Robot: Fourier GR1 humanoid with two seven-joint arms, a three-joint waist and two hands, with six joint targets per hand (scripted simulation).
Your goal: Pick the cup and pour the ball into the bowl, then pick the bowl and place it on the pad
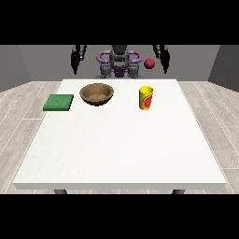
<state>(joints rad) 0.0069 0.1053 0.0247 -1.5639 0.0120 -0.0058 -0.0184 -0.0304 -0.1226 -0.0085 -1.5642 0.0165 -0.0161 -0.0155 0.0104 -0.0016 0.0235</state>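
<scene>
Yellow cup [145, 97] stands upright near the table's [116, 154] far edge, ball [149, 63] above it. Both hands [163, 59] [75, 60] hang raised; finger state cannot be told. The cup likely needs a level, side-on grasp.

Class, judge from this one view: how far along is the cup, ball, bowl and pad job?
Nothing looks done. The yellow cup stands upright on the white table, the wooden bowl sits beside the green pad, not on it. A red ball shows in the air above the cup. Both hands, at the view's left and right, hang raised, holding nothing. Picking, pouring and placing all remain.
</scene>
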